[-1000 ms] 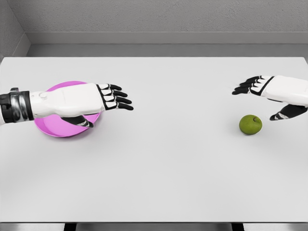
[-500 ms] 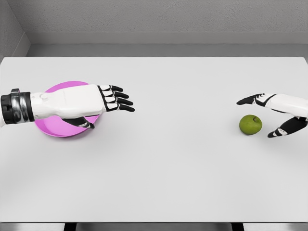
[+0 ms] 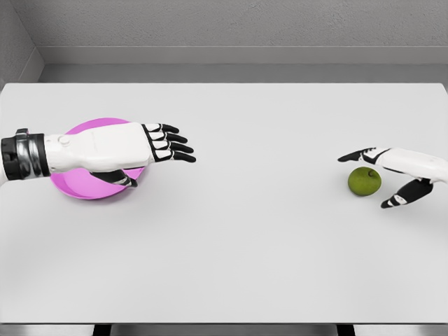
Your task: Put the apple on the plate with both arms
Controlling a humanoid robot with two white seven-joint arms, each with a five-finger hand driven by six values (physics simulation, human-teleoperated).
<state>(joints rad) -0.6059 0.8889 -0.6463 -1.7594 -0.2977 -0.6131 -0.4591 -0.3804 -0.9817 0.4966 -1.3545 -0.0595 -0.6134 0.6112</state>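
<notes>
No text, label, brand, number or sign could be read anywhere in the head view.

Left hand (image 3: 129,147) covers plate (image 3: 77,183) (apple on table by right hand).

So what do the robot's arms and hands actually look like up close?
Both arms are smooth white shells. The left hand has a white back and five fingers with black joints and tips; a black and grey ringed band sits on its forearm. The right hand looks the same, white with black fingers. No cables show.
</notes>
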